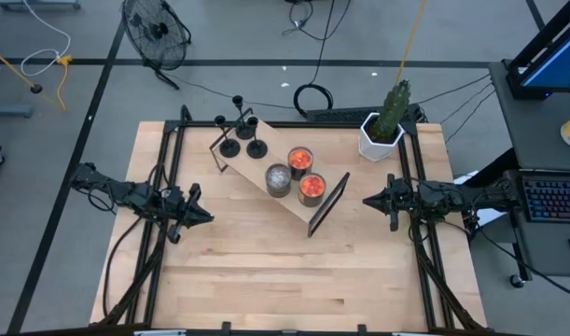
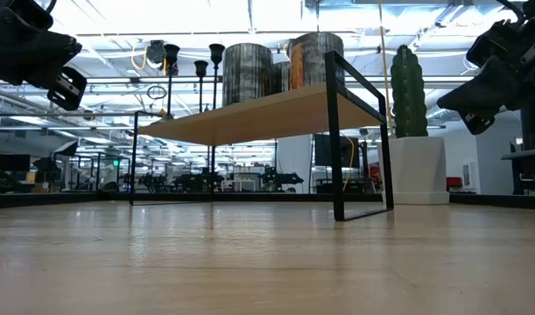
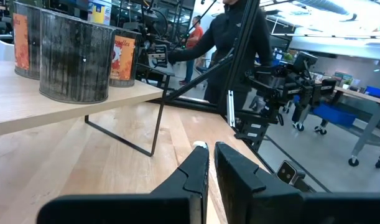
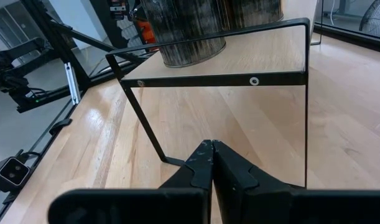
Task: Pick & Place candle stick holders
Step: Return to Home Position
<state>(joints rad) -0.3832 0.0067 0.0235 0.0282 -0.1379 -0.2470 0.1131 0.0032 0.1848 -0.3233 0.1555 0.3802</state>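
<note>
Three black candle stick holders (image 1: pixel 243 140) stand on their round bases at the far left end of a low wooden shelf (image 1: pixel 250 166) with black metal legs. In the low view their stems and cups (image 2: pixel 200 74) rise above the shelf top (image 2: pixel 258 114). My left gripper (image 1: pixel 206 217) hovers above the table to the left of the shelf, shut and empty; it also shows in the left wrist view (image 3: pixel 211 155). My right gripper (image 1: pixel 368 200) hovers to the right of the shelf's near right end, shut and empty; it also shows in the right wrist view (image 4: pixel 212 149).
Three candle jars (image 1: pixel 297 175) stand on the shelf's middle and right part. A cactus in a white pot (image 1: pixel 382 131) stands at the table's far right. A person (image 3: pixel 233 37) stands beyond the table. Bare wood lies along the near half of the table (image 1: pixel 285 280).
</note>
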